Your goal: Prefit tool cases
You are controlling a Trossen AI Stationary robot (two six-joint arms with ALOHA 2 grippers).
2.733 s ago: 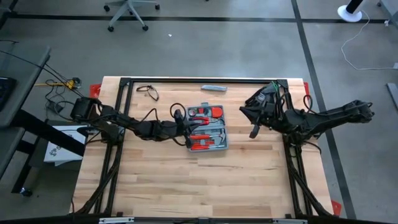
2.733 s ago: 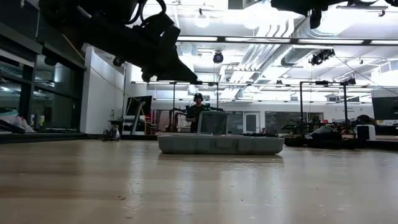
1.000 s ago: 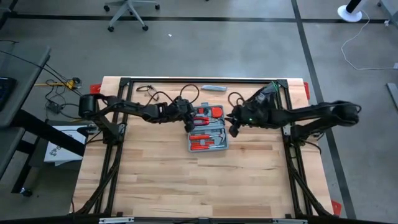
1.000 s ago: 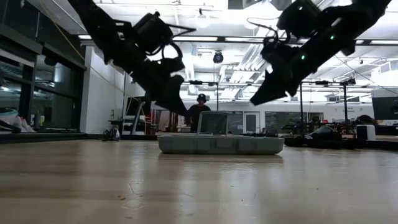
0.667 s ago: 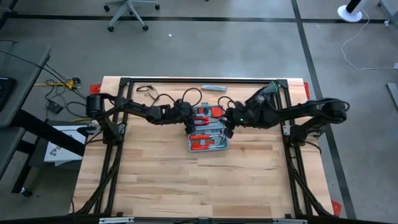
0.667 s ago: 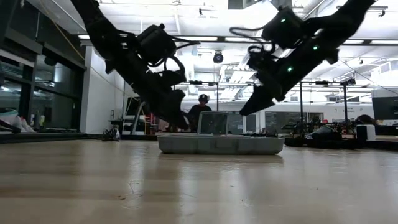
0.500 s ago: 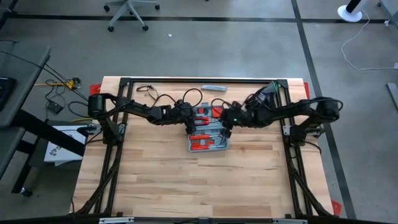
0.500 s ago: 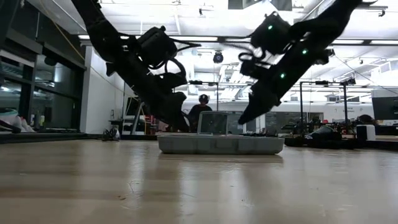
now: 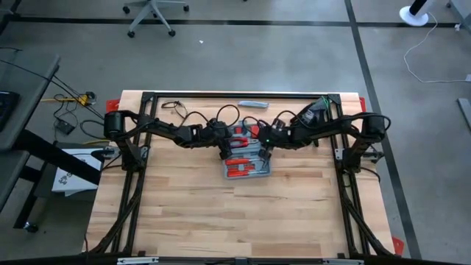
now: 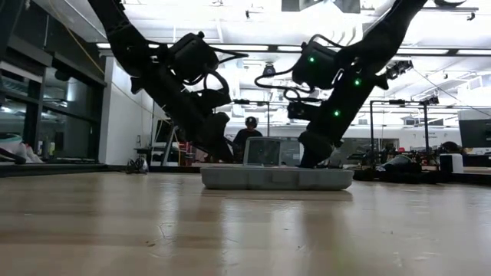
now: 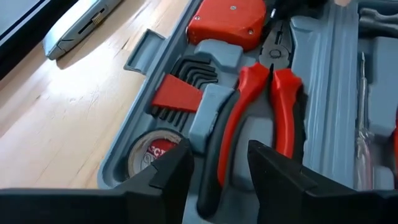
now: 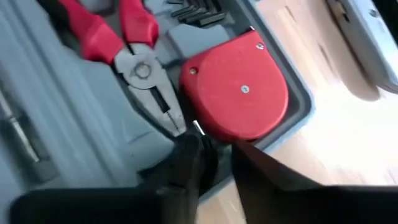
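The blue-grey tool case (image 9: 246, 158) lies open and flat on the wooden table, its moulded inside holding red-handled tools. My left gripper (image 11: 217, 180) is open and low over the case's left part; its fingers stand on either side of the red-handled pliers' (image 11: 255, 118) handles, beside a tape roll (image 11: 149, 158). My right gripper (image 12: 217, 165) reaches in from the right, slanting down. It is open by a narrow gap at the near edge of the red tape measure (image 12: 239, 87), by its metal tab. My left gripper straddles the pliers' handles (image 11: 227, 155) from above, slanting down; I cannot tell whether its fingers touch them. My right gripper has its fingertips (image 12: 186, 155) at the tape measure's edge (image 12: 208, 134); the fingers hide that spot, and I cannot tell whether they touch it.
A slim grey-blue bar (image 9: 253, 104) lies at the table's far edge, and a black cable loop (image 9: 175, 108) at the far left. Bare wood spreads in front of the case. A person (image 10: 250, 132) stands in the room behind the table.
My right gripper has come down and toward the table's left, onto the case's far right part, tipping more steeply downward. My left gripper has come down a long way into the case. The case has shifted slightly on the table.
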